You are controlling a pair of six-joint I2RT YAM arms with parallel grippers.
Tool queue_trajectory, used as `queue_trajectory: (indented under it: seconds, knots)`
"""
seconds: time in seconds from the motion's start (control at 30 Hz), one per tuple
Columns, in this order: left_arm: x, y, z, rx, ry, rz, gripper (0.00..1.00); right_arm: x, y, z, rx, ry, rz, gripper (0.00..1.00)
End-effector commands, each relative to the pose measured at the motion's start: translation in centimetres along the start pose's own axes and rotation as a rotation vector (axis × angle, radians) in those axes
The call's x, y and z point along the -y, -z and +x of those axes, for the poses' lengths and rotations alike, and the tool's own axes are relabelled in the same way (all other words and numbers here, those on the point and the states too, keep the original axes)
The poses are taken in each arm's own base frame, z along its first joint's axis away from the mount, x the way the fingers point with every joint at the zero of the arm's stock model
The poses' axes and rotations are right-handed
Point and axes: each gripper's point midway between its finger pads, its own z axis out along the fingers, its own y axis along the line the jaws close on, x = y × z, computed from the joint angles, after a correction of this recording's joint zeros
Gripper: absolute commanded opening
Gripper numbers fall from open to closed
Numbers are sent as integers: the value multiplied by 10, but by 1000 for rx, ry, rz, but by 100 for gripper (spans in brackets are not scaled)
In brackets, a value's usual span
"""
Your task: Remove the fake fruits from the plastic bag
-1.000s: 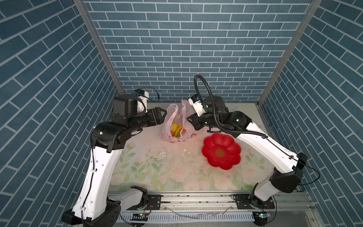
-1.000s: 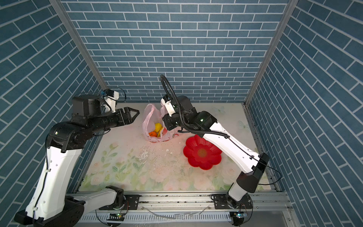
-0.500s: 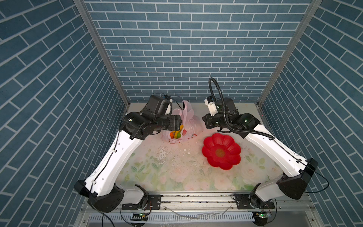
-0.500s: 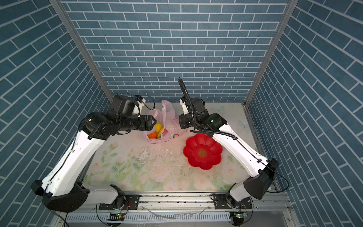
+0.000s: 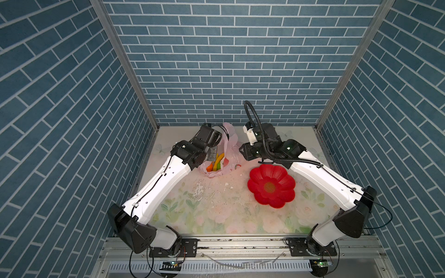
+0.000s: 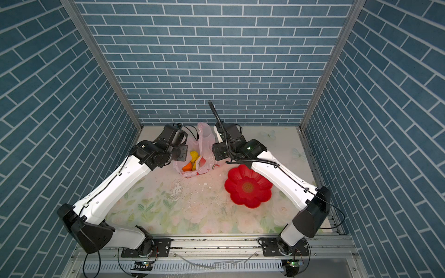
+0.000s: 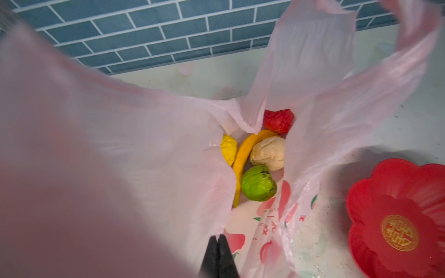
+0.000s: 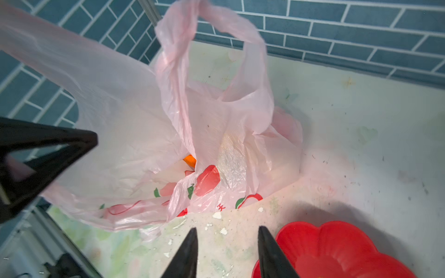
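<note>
Several fake fruits (image 7: 258,183) in pink plastic bag (image 7: 144,144); left gripper (image 7: 218,238) closed, right gripper (image 8: 227,232) spread.

place: robot lab cell | signs: brick-print walls (image 5: 228,60); aluminium rail (image 5: 240,244)

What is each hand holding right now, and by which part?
The left hand pinches the plastic bag by the film at its mouth's edge; the right hand is open, holding nothing.

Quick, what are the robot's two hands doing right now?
Left gripper: fingers closed, pinching the plastic bag edge.
Right gripper: fingers open, holding nothing.
</note>
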Motion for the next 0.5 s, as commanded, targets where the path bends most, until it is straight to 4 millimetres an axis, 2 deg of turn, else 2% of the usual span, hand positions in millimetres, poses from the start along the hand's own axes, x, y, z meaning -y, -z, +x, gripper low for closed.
queue_trajectory:
  seconds: [0.0, 0.1, 0.17, 0.3, 0.47]
  knots:
    - [-31, 26, -19, 141, 108, -33, 2, -15, -13, -30, 82, -28, 17, 55]
    - [-37, 29, -13, 148, 145, 6, 2, -29, -31, -45, 111, -42, -5, 64]
    - [-37, 25, -7, 134, 148, 20, 2, -35, -44, -50, 106, -43, 1, 66]
    - [-37, 21, -1, 126, 155, 35, 1, -23, -63, -54, 76, -59, 114, 67]
    - [-36, 23, -2, 138, 175, 65, 1, -7, -61, -55, 78, -79, 206, 66]
